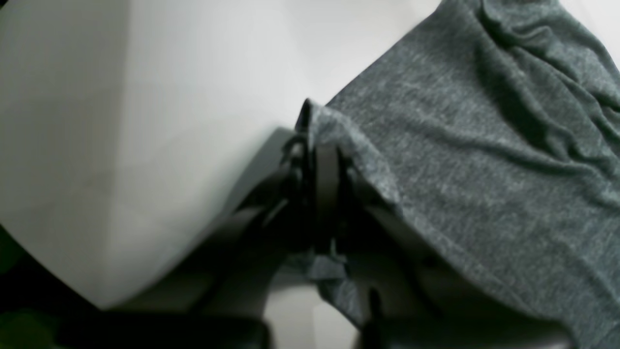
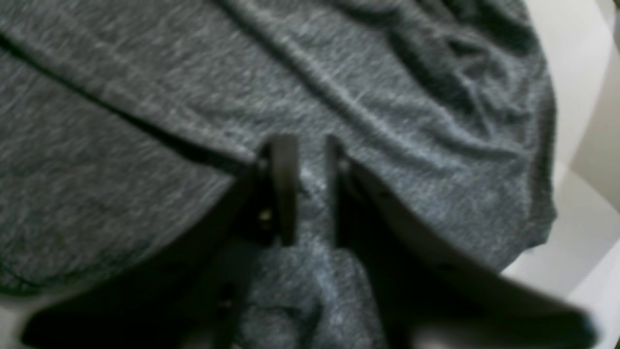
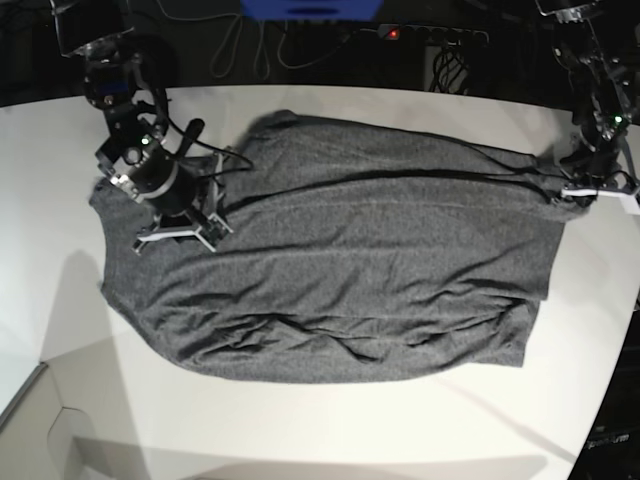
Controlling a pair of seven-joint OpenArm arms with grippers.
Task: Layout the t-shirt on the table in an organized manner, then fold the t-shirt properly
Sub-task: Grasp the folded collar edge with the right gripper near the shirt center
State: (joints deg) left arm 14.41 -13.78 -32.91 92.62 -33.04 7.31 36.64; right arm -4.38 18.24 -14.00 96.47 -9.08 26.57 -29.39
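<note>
The dark grey t-shirt (image 3: 340, 270) lies spread out and wrinkled across the white table (image 3: 300, 430), its long side running left to right. My left gripper (image 3: 570, 192) is at the shirt's far right corner. In the left wrist view that gripper (image 1: 317, 145) is shut on the t-shirt's edge (image 1: 484, 169), lifting it a little off the table (image 1: 145, 121). My right gripper (image 3: 180, 230) is above the shirt's upper left part. In the right wrist view its jaws (image 2: 307, 143) stand apart, with a loose ridge of fabric (image 2: 145, 87) between the fingers (image 2: 283, 184).
Cables and a power strip (image 3: 430, 35) run behind the table's back edge. The table's curved edge (image 3: 610, 330) passes close to the shirt on the right. A seam or step in the surface (image 3: 45, 400) shows at the lower left.
</note>
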